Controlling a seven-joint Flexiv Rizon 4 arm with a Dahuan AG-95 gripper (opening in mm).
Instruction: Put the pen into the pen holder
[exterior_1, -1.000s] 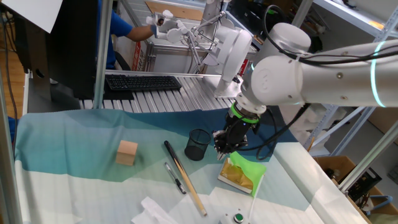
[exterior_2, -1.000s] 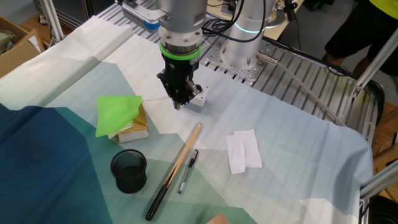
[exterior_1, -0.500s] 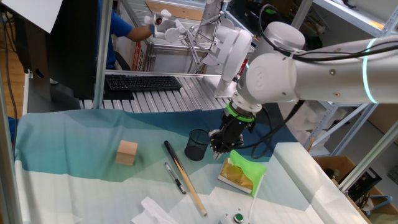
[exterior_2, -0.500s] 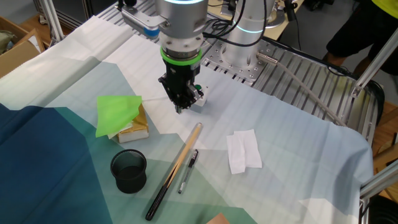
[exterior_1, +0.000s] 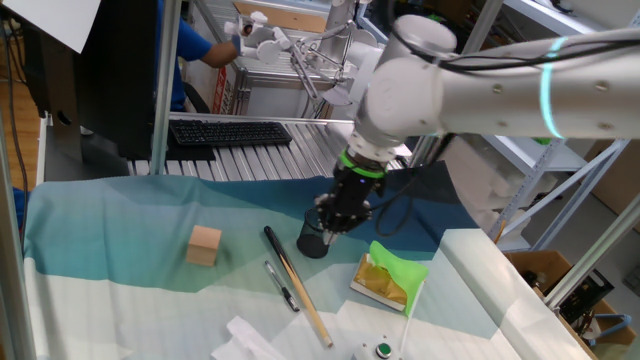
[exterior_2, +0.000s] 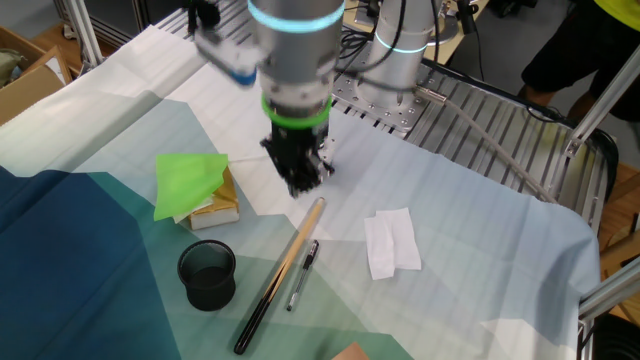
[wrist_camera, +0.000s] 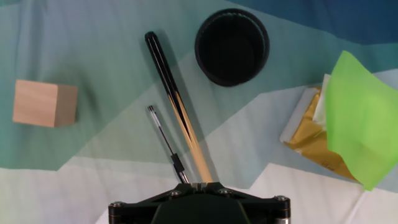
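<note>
The pen (wrist_camera: 165, 142) is slim and black and lies flat on the cloth next to the long stick; it also shows in one fixed view (exterior_1: 281, 284) and the other fixed view (exterior_2: 303, 274). The pen holder (wrist_camera: 232, 46) is a black mesh cup standing upright and empty (exterior_2: 207, 273); in one fixed view (exterior_1: 311, 243) my hand partly covers it. My gripper (wrist_camera: 198, 185) is shut with nothing in it. It (exterior_2: 302, 187) hovers above the cloth (exterior_1: 328, 232), over the near end of the stick and the pen.
A long tan stick (wrist_camera: 177, 106) with a black end lies beside the pen. A wooden cube (wrist_camera: 45, 103) sits to the left. A green cloth (wrist_camera: 357, 118) covers a yellow box at the right. White paper (exterior_2: 392, 241) lies near the stick.
The arm has swung away from the green cloth and box towards the pen holder and the stick. The gripper stays shut. The objects have not moved.
</note>
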